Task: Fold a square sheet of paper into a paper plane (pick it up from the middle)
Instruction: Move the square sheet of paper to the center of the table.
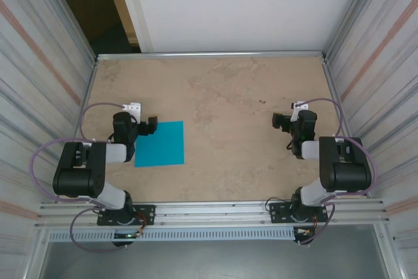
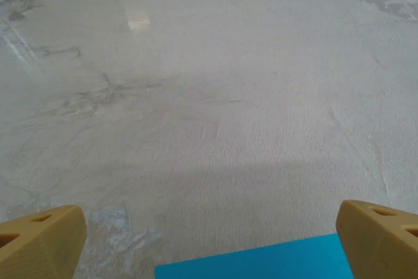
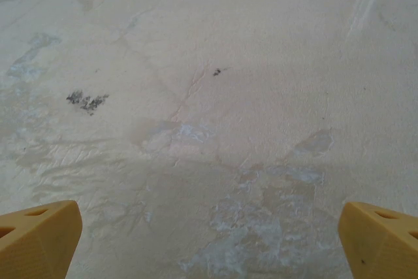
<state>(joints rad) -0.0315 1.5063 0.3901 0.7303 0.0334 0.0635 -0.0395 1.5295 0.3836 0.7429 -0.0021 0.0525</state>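
1. When the scene is seen from above, the square sheet of paper (image 1: 160,144) lies flat on the beige table (image 1: 235,96), in the left half and toward the near edge. It is bright cyan-blue and plain, with straight edges, and I can see no crease on it. The left gripper (image 1: 151,125) stands at the far left corner of the sheet; whether it touches the paper I cannot tell. The right gripper (image 1: 281,121) is well apart from the sheet, over bare table on the right side. How the jaws stand is too small to judge from this height.
2. On the left wrist camera, the two yellow fingers (image 2: 40,243) of the left gripper (image 2: 209,245) are wide apart, one at each lower corner. Between them, at the bottom border, a part of the square sheet of paper (image 2: 261,262) shows, flat on the table (image 2: 209,96), with a clean straight edge.
3. On the right wrist camera, the right gripper (image 3: 209,240) has its yellow fingers (image 3: 39,236) wide apart too, with bare table (image 3: 215,31) between them. A small dark stain (image 3: 86,101) marks the surface farther away.
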